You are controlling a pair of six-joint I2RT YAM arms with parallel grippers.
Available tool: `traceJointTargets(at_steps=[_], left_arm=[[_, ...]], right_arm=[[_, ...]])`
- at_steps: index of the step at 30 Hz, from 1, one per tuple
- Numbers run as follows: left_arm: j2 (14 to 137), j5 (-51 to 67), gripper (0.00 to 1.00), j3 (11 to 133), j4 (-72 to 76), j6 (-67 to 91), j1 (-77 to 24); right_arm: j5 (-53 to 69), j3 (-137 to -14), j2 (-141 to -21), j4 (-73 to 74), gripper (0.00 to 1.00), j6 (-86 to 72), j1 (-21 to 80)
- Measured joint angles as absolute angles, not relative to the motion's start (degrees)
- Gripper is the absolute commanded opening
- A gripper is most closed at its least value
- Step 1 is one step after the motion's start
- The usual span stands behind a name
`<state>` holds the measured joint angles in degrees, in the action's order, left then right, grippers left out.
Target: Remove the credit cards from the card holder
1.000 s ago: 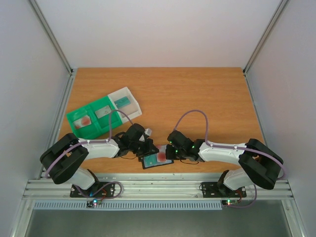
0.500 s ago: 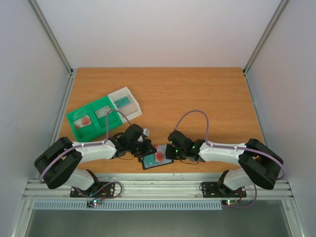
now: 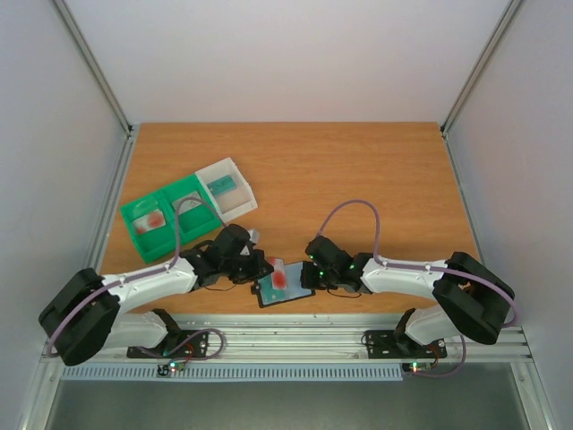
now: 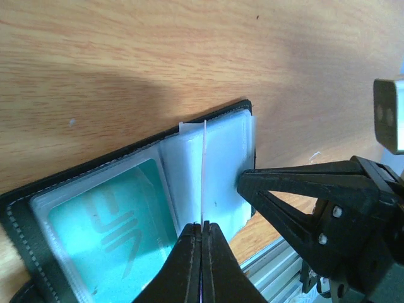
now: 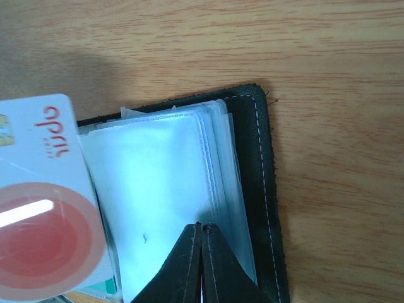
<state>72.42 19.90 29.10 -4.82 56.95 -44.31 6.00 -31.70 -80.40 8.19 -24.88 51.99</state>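
Cards (image 3: 224, 185) are lying in three tray (image 3: 128, 218) compartments, so we are judging the task well along. A teal card (image 4: 120, 233) is sitting in the holder (image 3: 295, 293), waiting. We are pinching a red-pink card (image 3: 280, 276) in the shut left pincer (image 4: 202, 228) just above the open holder. It is standing on edge, long axis pointing to the far side. Our right pincer (image 5: 202, 228), jaws together, is pressing the clear sleeves (image 5: 164, 189). The holder is lying by the desk's (image 3: 358, 179) near edge, long axis running left-right.
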Motion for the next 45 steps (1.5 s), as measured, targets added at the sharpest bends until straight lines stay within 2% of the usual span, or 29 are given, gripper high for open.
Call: traceJointTargets(at_steps=[9, 19, 29, 32, 35, 39, 45], left_arm=[[64.5, 15.9, 0.00, 29.1, -11.2, 56.5, -44.1], [56.4, 15.4, 0.00, 30.0, -13.5, 55.4, -44.1], [49.2, 18.9, 0.00, 29.8, -8.3, 57.4, -44.1], [47.2, 19.9, 0.00, 29.1, -4.8, 58.9, -44.1], [46.5, 20.9, 0.00, 28.7, -1.9, 60.4, -44.1], [45.9, 21.8, 0.01, 27.4, 1.2, 62.3, -44.1], [44.6, 22.1, 0.00, 25.6, 3.9, 63.9, -44.1]], right_arm=[[7.7, -30.4, -78.1, 8.6, 0.12, -24.8, 51.6], [9.7, -29.6, -64.1, 9.4, 0.24, -24.6, 51.4], [13.8, -28.4, -53.9, 5.3, 0.52, -28.9, 51.4], [14.9, -28.5, -52.9, 4.8, 0.56, -30.5, 51.4], [16.2, -28.5, -52.8, 3.7, 0.54, -31.8, 51.4], [18.3, -28.4, -52.8, 1.1, 0.45, -33.3, 51.4], [20.9, -28.4, -51.7, -2.6, 0.21, -34.0, 51.4]])
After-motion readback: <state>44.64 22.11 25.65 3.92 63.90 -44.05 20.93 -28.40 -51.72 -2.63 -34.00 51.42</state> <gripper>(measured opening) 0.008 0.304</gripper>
